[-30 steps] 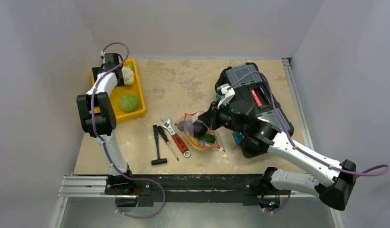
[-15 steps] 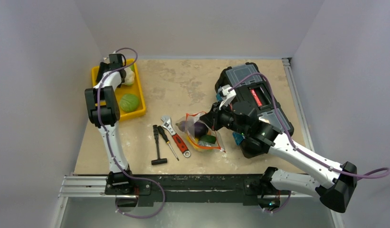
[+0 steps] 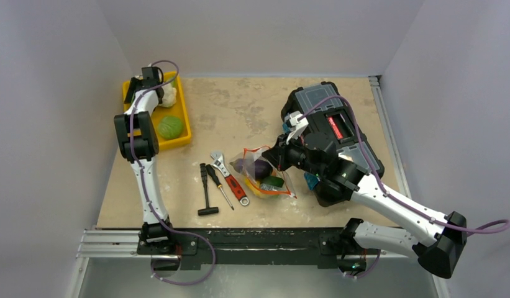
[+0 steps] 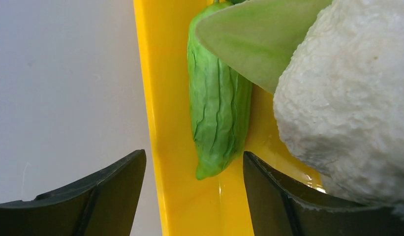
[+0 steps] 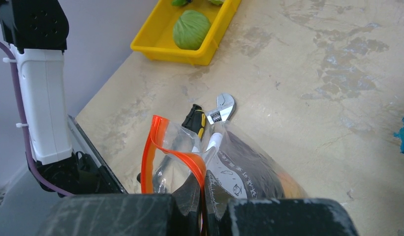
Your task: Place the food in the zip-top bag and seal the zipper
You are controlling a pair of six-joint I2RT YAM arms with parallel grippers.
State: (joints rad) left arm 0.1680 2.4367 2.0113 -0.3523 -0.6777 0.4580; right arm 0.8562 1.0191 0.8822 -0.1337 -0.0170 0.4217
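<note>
Pinch far-left green piece (image 4: 219,108) mid-body, left gripper (image 4: 192,164) wide: light, stiff, slick. Floppy zip-top bag (image 5: 239,169) pinched in right gripper (image 5: 202,209).

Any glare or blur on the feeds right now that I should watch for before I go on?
Top external: soft, even light, no hard shadows, zip-top bag small but readable. Left wrist: very close, green piece and cauliflower fill the frame, small glint on the yellow tray. Right wrist: bag film shows pale reflections, zipper sharp, own fingers dark and soft.
</note>
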